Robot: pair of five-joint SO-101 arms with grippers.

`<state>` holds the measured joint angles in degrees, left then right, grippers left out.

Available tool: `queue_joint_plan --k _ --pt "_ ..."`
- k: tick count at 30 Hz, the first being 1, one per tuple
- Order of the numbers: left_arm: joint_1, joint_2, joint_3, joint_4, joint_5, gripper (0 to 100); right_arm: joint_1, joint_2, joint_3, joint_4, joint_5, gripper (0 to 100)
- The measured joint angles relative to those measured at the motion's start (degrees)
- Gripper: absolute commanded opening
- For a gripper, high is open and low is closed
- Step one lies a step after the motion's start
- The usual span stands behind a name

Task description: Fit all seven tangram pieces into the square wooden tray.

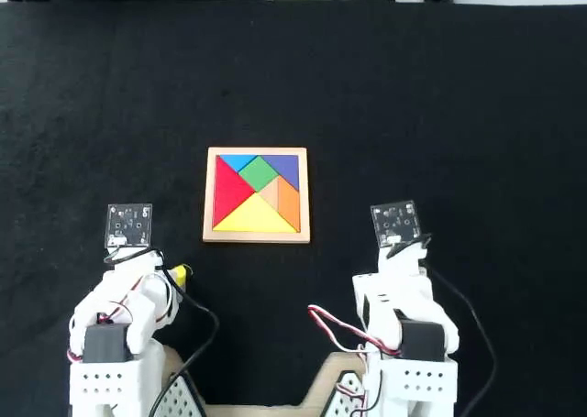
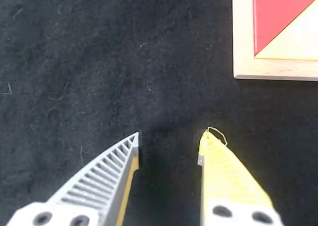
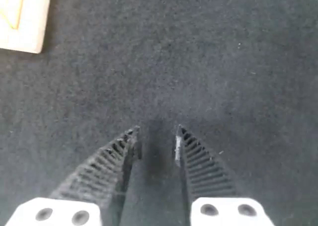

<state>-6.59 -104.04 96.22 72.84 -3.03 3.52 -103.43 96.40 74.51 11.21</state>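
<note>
From above, the tray sat on the bench, seven coloured pieces filling it; the job looked finished. The left wrist showed the left end effector partly open and empty near the tray's corner. The right wrist showed the right end effector slightly parted, holding nothing.

Nothing here can be read from where I stand: no letters, numbers or signs on the wooden tray, on the tangram pieces lying in it, or on the two small square boards near it.
</note>
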Motion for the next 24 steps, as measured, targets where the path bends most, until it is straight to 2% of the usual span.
queue_joint_plan --k 3,5,6,8,10,24 --pt "0.0 0.0 0.0 0.0 0.0 13 -0.3 0.0 0.0 0.0 -0.4 9.8" --pt "0.0 0.0 0.0 0.0 0.0 3 -0.3 0.0 0.0 0.0 -0.4 3.4" --pt "0.0 0.0 0.0 0.0 0.0 2 -0.3 0.0 0.0 0.0 -0.5 0.5" --pt "0.0 0.0 0.0 0.0 0.0 5 -0.3 0.0 0.0 0.0 -0.6 2.1" --pt "0.0 0.0 0.0 0.0 0.0 3 -0.3 0.0 0.0 0.0 -0.7 1.1" --pt "0.0 0.0 0.0 0.0 0.0 3 -0.3 0.0 0.0 0.0 -0.7 1.1"
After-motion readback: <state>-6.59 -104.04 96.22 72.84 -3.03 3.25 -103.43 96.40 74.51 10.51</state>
